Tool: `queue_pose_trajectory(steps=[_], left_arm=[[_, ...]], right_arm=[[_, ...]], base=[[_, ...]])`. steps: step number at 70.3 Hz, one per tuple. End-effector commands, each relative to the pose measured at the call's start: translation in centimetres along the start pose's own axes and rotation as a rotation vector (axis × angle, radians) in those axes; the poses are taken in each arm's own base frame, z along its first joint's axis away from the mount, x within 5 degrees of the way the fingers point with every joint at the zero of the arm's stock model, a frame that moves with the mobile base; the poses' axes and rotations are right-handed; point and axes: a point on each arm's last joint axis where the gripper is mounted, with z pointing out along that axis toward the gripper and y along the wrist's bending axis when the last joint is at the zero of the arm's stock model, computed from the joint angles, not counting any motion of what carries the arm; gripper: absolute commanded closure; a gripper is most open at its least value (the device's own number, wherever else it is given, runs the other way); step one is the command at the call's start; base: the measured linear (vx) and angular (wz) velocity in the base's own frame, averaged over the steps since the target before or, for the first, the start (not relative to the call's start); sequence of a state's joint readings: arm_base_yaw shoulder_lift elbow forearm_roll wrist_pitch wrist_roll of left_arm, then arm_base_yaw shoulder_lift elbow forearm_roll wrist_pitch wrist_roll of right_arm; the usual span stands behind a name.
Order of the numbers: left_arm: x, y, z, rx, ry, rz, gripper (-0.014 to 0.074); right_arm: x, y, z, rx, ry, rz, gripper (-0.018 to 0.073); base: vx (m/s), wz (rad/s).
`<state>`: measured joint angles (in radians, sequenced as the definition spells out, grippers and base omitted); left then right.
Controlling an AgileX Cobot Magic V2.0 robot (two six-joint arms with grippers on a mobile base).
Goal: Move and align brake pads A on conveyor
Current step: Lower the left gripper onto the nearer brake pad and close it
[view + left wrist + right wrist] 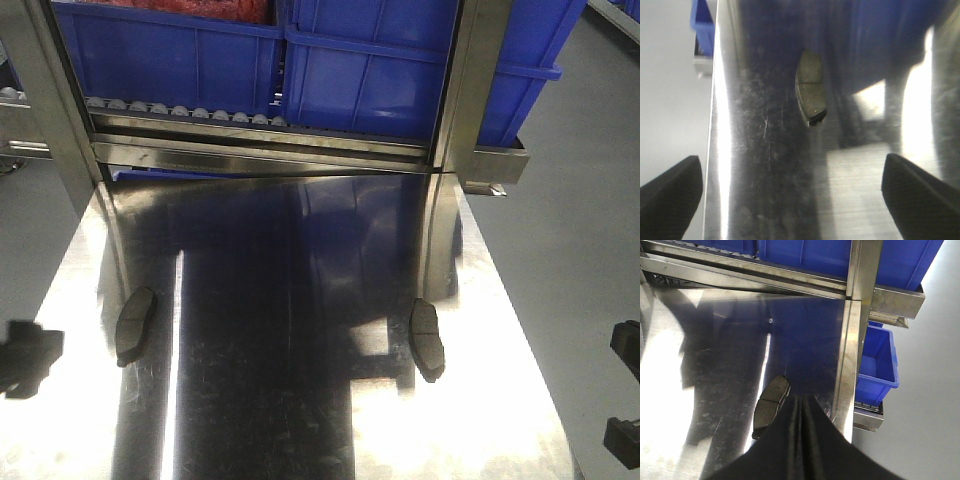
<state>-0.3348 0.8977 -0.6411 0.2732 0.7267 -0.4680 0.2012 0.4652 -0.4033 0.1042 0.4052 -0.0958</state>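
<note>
The left gripper (793, 157) gapes — right gripper (801, 400) closed beside pad (771, 405).

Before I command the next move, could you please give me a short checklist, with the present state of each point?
1. Left gripper open: ok, jaws wide apart.
2. Dark grey-brown curved brake pad ahead of the left gripper: ok, flat on the shiny steel tabletop, untouched.
3. Right gripper open: not ok, fingers closed together, empty.
4. Second brake pad between the right fingers: not ok, it lies beside the closed tips.
5. Black conveyor belt located: cannot tell, no view shows it.
6. Further pads located: cannot tell, only two are visible.
</note>
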Motion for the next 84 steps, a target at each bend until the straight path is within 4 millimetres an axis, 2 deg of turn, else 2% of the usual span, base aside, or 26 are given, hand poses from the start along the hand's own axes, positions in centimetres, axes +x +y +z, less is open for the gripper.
queue_pose_trajectory(steps=[1,18,30,41,49,65,84], left_arm=[[-2.9,-1.1,1.4,-0.006,0.007,0.038,-0.007],[-7.0,-3.4,8.7,-0.058,0.193,0.106,-0.0062],[-8.9,-4.7,12.7,-0.076,0.252,0.135,-0.0052],[-9.7,-3.9,15.5,-0.107,0.307,0.113,-0.0046],[-9.7,-3.2,17.0,-0.118,0.326,0.095,-0.0035],[-8.7,-3.9,19.4,-0.058,0.363,0.109,0.001],[-8.4,-4.0,20.2,-0.054,0.374,0.104,0.0011]], right_arm=[[-1.5,-0.1,-0.3,0.01,-0.097,-0.01,0.0566],[-1.5,-0.1,-0.3,0.01,-0.097,-0.01,0.0566],[-1.5,-0.1,-0.3,0.01,-0.097,-0.01,0.0566],[-1.5,-0.1,-0.3,0.01,-0.097,-0.01,0.0566],[-1.5,-0.1,-0.3,0.01,-0.097,-0.01,0.0566],[-1.5,-0.1,-0.3,0.01,-0.097,-0.01,0.0566],[-1.5,-0.1,-0.3,0.01,-0.097,-0.01,0.0566]], base=[[0.0,0.0],[0.0,0.0],[0.0,0.0],[0.0,0.0],[0.0,0.0],[0.0,0.0],[0.0,0.0]])
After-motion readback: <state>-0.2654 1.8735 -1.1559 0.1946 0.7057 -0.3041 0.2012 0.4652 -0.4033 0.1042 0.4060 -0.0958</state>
